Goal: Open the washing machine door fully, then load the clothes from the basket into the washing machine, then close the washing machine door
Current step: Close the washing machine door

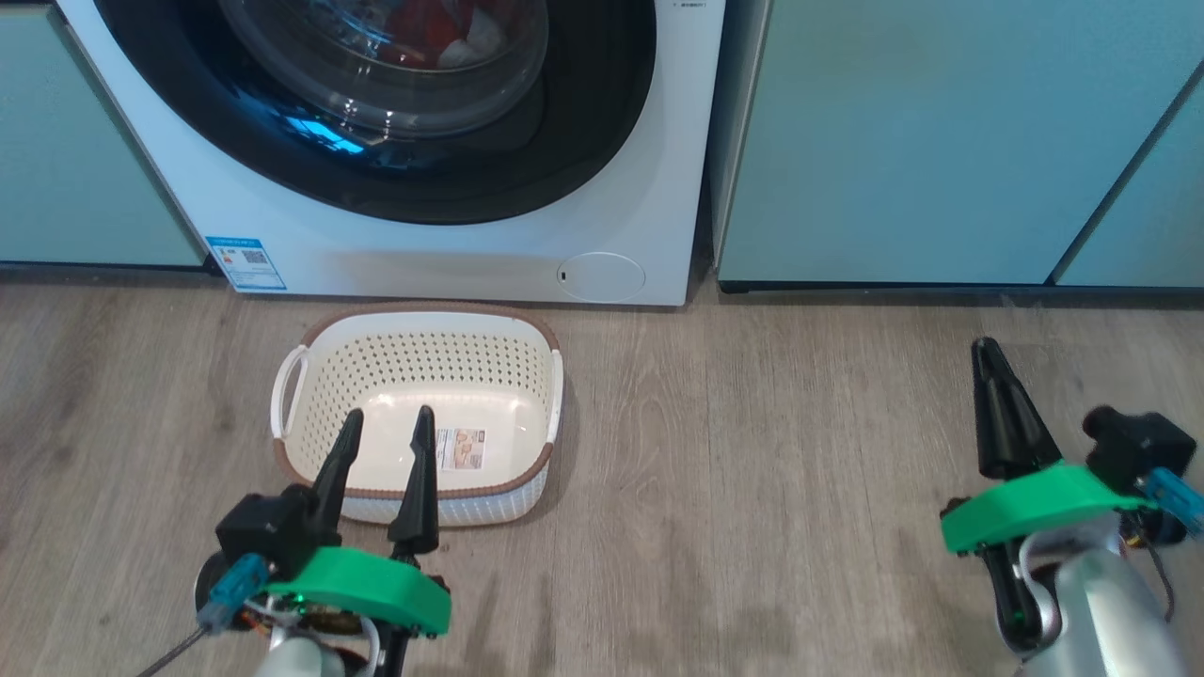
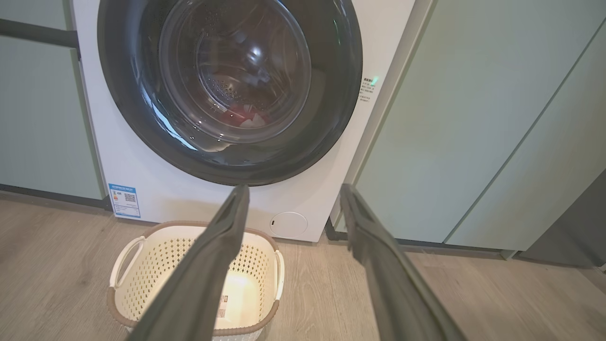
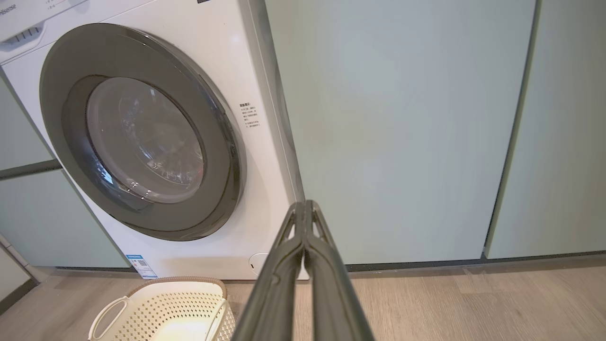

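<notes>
The glossy black-rimmed washing machine door [image 1: 564, 160] lies shut against the white washing machine [image 1: 451, 254], red clothes [image 1: 428, 23] behind its bulging glass, the perforated cream basket [image 1: 414, 310] bare-bottomed on wood-grain floor [image 1: 752, 470] just before it, left gripper [image 1: 388, 414] spread wide over its near rim, right gripper [image 1: 985, 350] pinched shut over open floor.

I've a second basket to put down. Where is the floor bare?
Widest bare floor: between the basket and the right gripper, before the teal cabinet. A smaller strip lies left of the basket. Crowded: before the washing machine, where the basket sits.
</notes>
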